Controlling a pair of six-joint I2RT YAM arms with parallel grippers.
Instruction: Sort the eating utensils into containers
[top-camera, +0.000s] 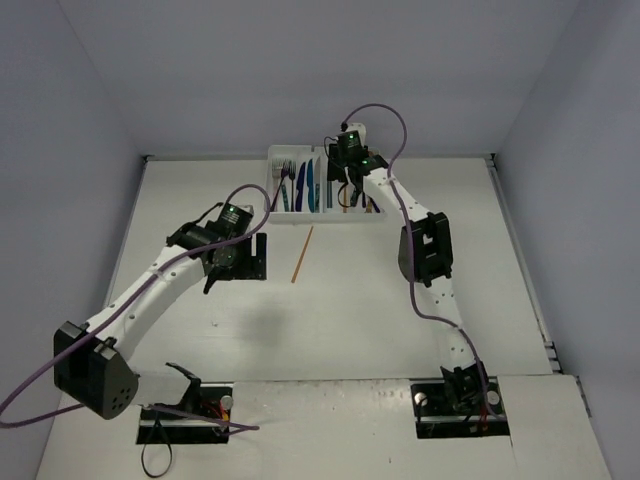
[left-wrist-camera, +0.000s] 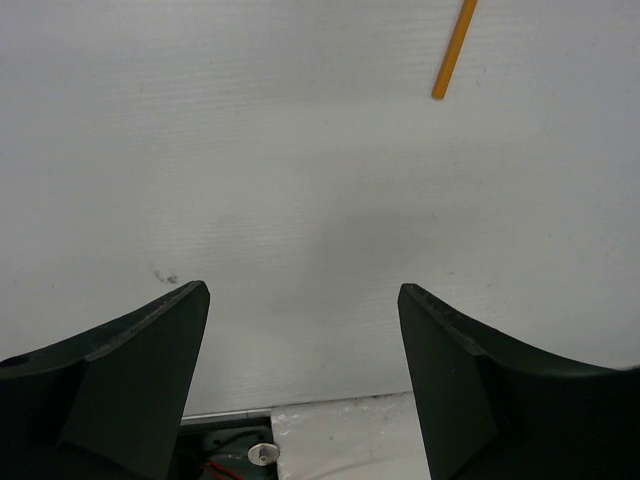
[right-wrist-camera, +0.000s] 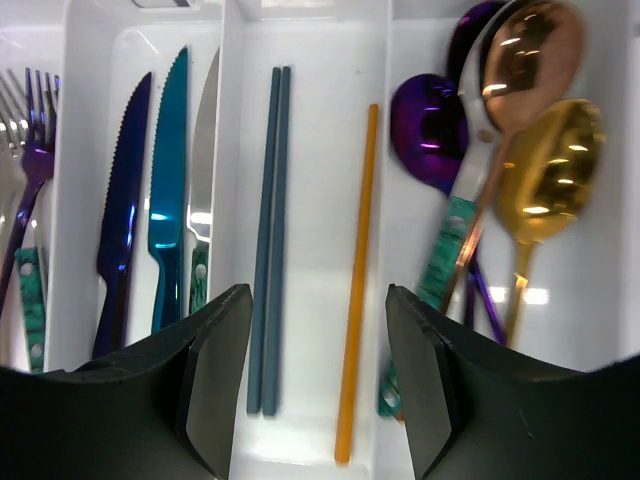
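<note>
Orange chopstick (top-camera: 302, 254) loose on table (top-camera: 180, 200) btw arms; R gripper (right-wrist-camera: 315, 310) spread wide over tray (right-wrist-camera: 228, 150), L gripper (left-wrist-camera: 303, 295) wide too, both empty.

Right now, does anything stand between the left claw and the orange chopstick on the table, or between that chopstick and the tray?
Nothing visible lies between the left claw and the orange chopstick, or from there to the tray. But the right claw hangs open over the tray's chopstick compartment.
</note>
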